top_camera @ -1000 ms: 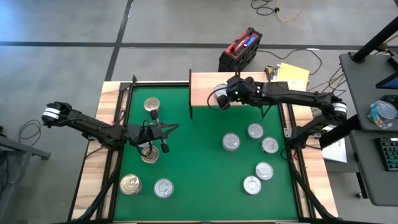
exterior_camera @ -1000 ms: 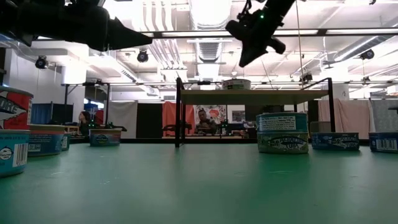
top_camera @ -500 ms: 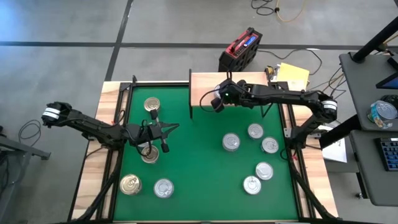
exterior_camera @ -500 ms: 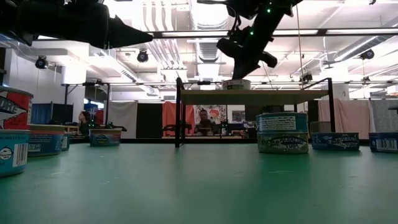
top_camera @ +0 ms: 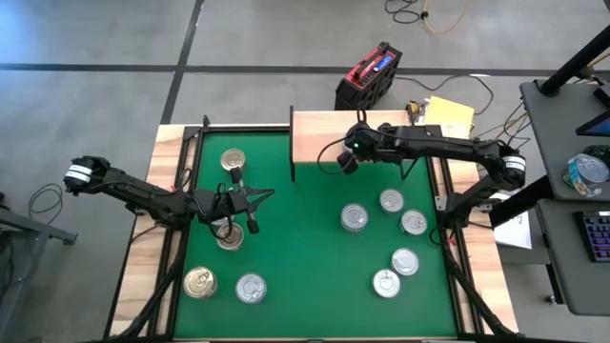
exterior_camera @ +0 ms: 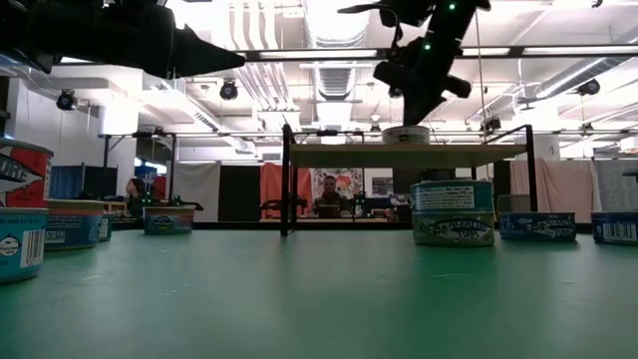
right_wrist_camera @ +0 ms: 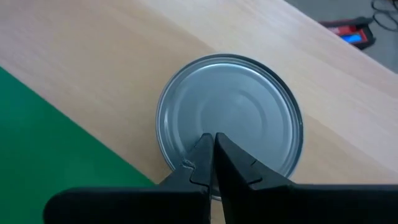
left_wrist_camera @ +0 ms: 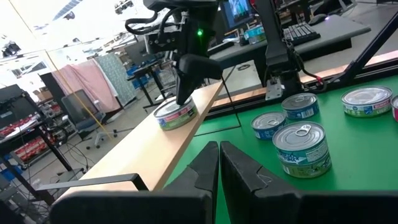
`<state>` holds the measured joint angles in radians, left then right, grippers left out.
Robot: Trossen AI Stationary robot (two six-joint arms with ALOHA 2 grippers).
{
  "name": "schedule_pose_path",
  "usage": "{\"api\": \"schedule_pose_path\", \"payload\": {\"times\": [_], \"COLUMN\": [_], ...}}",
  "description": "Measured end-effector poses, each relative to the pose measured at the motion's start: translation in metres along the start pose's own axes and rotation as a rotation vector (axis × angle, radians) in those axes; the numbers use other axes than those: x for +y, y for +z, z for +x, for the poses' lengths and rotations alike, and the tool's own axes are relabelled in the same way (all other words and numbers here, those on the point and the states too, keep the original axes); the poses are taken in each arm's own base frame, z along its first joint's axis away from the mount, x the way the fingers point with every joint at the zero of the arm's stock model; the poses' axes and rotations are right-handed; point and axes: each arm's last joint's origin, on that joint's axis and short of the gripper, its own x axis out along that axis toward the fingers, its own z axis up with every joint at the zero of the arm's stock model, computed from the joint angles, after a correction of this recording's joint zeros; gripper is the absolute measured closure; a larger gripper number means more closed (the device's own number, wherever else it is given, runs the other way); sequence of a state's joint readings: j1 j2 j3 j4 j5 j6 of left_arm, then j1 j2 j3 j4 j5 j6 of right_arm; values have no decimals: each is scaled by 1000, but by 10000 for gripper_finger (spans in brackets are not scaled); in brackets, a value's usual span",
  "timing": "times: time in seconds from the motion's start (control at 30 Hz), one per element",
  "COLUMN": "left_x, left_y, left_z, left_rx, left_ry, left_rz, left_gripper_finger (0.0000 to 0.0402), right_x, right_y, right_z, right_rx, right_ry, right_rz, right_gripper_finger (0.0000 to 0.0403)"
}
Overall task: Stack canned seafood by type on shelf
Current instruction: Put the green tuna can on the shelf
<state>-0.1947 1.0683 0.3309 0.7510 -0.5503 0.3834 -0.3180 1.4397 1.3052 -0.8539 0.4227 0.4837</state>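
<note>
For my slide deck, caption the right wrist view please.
Right gripper, fingers shut, poised over a silver tin standing on the light-wood shelf.

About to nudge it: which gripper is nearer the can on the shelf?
Right. The right gripper is shut directly over the can on the shelf. The left gripper, also shut, hangs over the green mat, well away from the shelf.

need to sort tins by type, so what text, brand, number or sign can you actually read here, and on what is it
None can be read.
Label on the big tin in the low view: print too blurred to read.
Labels and barcode on the tins at that view's left edge: too blurred.
Bluish labels on tins in the left wrist view: too small.
Tin on the shelf: bare metal top, no text.
</note>
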Motion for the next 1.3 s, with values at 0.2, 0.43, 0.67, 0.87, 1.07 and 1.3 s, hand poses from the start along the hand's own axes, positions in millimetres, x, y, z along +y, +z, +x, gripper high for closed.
{"api": "schedule_pose_path", "payload": {"times": [0.2,0.43,0.67,0.87,1.07,1.3], "left_x": [0,0,0,0,0,0], "left_y": [0,0,0,0,0,0], "left_z": [0,0,0,0,0,0], "left_rx": [0,0,-1,-4,-4,-4], "left_ry": [0,0,0,2,2,2], "left_rz": [0,0,-1,-3,-3,-3], "left_gripper_finger": [402,402,402,402,402,402], "right_x": [-9,-19,-19,-12,-2,1], "right_y": [-7,-9,-7,-11,-14,-14], "right_z": [-10,-19,-38,-51,-50,-45], "right_rx": [53,44,-68,-121,-117,-101], "right_ry": [-33,-80,-81,-37,-20,-22], "right_rz": [-6,-8,23,18,14,6], "right_gripper_finger": [394,394,394,394,394,394]}}
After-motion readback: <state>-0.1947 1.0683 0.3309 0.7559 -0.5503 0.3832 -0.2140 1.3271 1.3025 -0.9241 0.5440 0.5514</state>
